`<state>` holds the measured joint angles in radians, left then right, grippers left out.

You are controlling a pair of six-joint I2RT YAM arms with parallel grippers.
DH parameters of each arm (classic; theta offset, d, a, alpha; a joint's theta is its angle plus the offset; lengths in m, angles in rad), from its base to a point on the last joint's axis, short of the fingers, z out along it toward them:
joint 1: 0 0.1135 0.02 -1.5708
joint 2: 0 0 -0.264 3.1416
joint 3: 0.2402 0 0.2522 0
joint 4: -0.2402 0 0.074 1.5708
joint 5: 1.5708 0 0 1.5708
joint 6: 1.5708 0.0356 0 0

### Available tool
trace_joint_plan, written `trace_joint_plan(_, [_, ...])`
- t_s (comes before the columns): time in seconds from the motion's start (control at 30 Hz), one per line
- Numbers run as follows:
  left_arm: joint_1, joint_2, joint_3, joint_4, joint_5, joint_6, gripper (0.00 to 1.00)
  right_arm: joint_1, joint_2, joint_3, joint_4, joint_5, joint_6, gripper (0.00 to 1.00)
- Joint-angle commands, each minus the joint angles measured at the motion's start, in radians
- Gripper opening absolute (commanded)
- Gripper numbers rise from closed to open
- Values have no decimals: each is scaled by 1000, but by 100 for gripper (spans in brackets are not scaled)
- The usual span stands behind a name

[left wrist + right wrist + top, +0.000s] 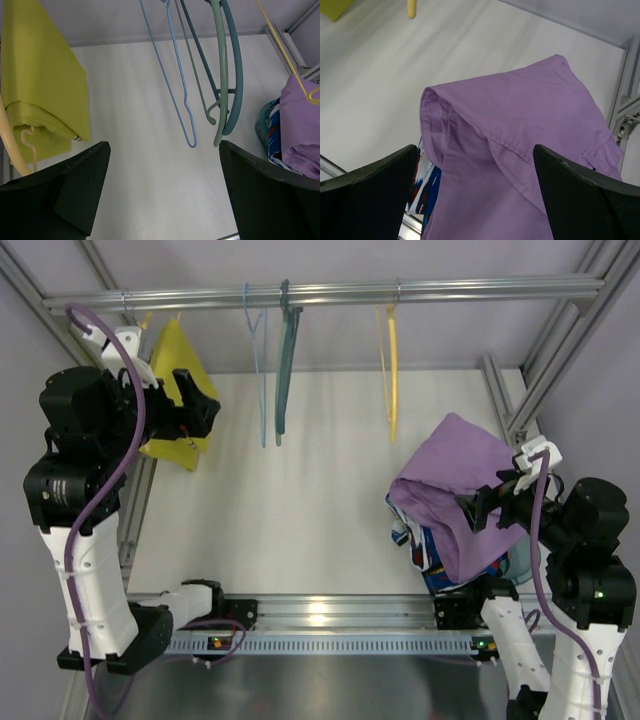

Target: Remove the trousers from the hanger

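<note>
The mustard-yellow trousers [176, 370] hang folded over the hanger at the left end of the rail. In the left wrist view the trousers [45, 85] fill the upper left, and a pale yellow arm of the hanger [11, 142] shows below them. My left gripper [205, 410] is raised beside the right edge of the trousers, open, with only bare table between its fingers [165, 192]. My right gripper [478, 510] is open low at the right, over the purple garment [520, 130], holding nothing [475, 200].
A light blue hanger [258, 370], a dark teal hanger [285, 360] and a plain yellow hanger [392, 370] hang bare on the rail [330, 292]. The purple garment [460, 480] lies on a blue patterned cloth [425, 555] at the right. Frame posts stand at both sides.
</note>
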<state>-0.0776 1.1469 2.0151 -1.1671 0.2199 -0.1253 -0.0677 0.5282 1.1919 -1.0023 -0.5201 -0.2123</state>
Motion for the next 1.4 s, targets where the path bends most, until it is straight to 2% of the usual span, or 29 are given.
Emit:
trace_joint_plan(0.0, [13,42,51,61,-31,-50,95,-17,19,28,36,-20,10,99])
trace_joint_plan(0.3, [81,138,135,83,-209,-74,88,-18,39,12,51,-26,11,99])
trace_joint_plan(0.33, [113,140,140,89,-247,-70,87,-18,41,11,51,-26,11,99])
trace_joint_plan(0.47, [113,136,155,124,-346,-56,84,-18,47,12,53,-26,10,99])
trace_joint_plan(0.53, [117,149,163,119,-441,-31,83,-18,47,15,51,-26,13,99])
trace_joint_plan(0.6, [125,152,160,119,-476,-10,82,-18,49,15,51,-26,14,99])
trace_joint_plan(0.77, [168,194,154,122,-464,0,79,-18,44,12,51,-28,13,99])
trace_joint_plan(0.9, [261,243,169,135,-361,21,75,-18,39,12,44,-28,5,99])
trace_joint_plan(0.97, [304,266,168,138,-263,18,73,-18,39,11,44,-31,4,99])
trace_joint_plan(1.03, [407,309,174,138,-124,4,72,-18,39,9,44,-34,2,99])
trace_joint_plan(1.07, [447,321,172,141,23,-2,71,-18,38,9,44,-34,2,99])
trace_joint_plan(1.1, [523,345,174,145,83,-10,70,-18,36,11,42,-34,1,99])
trace_joint_plan(1.33, [693,421,151,181,574,-68,64,-18,29,3,36,-32,-12,99])
trace_joint_plan(1.37, [703,422,134,199,626,-76,60,-18,29,0,37,-32,-12,100])
